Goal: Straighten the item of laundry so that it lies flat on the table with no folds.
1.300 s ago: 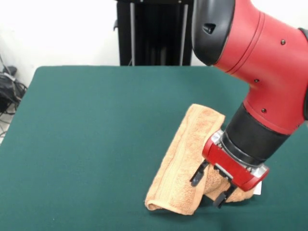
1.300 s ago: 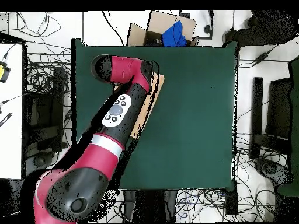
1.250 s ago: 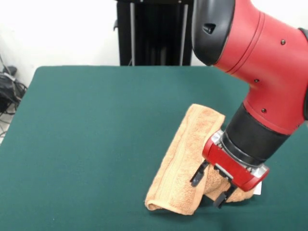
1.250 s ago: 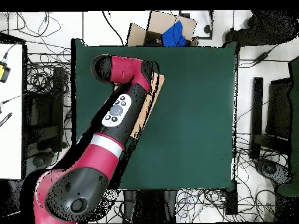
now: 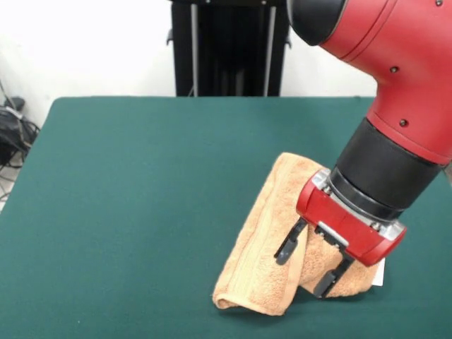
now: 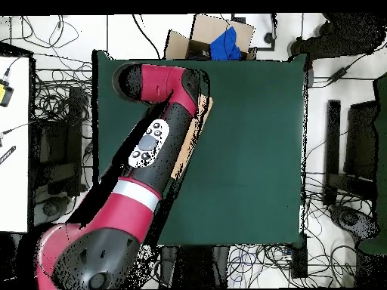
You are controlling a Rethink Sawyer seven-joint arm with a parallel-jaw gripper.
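The peach-orange towel (image 5: 265, 236) lies folded over on itself in a long strip on the right part of the dark green table (image 5: 141, 183). Its white tag (image 5: 380, 273) pokes out at the right end. My gripper (image 5: 309, 261) points down over the towel's right, bunched part. Its two black fingers (image 5: 289, 244) stand apart, with nothing between them. In the overhead view only a sliver of the towel (image 6: 184, 158) shows beside the arm on the table (image 6: 249, 151); the gripper is hidden under the arm.
The red and black arm (image 5: 395, 106) fills the upper right of the front view, over the table's right side. A black stand (image 5: 229, 46) rises behind the far edge. In the overhead view a cardboard box (image 6: 208, 38) sits beyond the table's top edge.
The arm has shifted slightly right and up in the front view, and the gripper sits a little higher over the towel. The towel's shape looks the same.
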